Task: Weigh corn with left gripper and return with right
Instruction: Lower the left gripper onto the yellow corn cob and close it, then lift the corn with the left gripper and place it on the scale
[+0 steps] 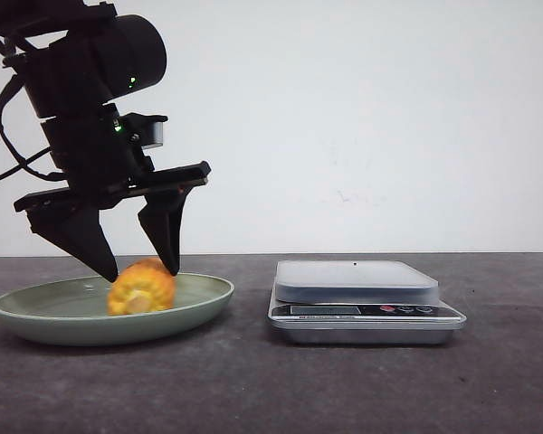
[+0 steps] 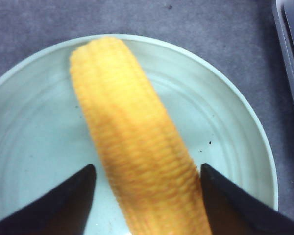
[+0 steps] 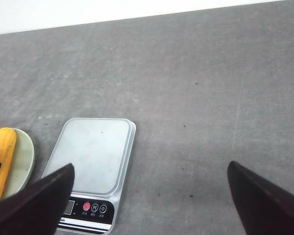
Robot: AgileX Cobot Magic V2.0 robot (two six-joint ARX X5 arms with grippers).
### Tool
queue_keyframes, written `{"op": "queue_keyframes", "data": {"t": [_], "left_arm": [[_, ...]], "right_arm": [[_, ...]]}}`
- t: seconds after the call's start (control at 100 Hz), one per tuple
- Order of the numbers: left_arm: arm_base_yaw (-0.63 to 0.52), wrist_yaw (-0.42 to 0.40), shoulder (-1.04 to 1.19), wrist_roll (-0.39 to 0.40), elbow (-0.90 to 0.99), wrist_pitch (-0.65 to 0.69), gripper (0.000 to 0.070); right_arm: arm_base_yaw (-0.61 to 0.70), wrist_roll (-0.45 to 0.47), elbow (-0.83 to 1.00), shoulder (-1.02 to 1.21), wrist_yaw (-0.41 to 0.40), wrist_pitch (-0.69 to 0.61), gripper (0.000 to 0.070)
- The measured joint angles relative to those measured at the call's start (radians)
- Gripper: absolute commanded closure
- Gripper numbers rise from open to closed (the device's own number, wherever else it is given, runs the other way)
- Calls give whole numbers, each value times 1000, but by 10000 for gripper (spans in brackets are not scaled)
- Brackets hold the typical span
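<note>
Yellow-orange, the corn (image 1: 141, 287) lies in the pale green plate (image 1: 36, 316) at the left, its pale cut end toward the near side; the left gripper (image 1: 138, 265) straddles it, fingers wide, not yet pressing; closing squarely across the cob's middle would likely stop it rolling — then a level lift right to the scale (image 1: 355, 280); the right gripper (image 3: 149, 196) hangs spread, holding nothing.
</note>
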Motion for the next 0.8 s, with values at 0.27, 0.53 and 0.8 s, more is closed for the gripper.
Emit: {"op": "queue_keyframes", "data": {"t": [0.27,0.53,0.8], "left_arm": [[-2,-1,0,0,0,-2,690],[-6,-2,-31,2,-1,-26,690],[-55,1,-267,23,-2,-61,689]], "right_arm": [[0,0,0,0,0,0,69],[0,-10,0,0,2,0,70],[0,-14,0,0,2,0,70]]}}
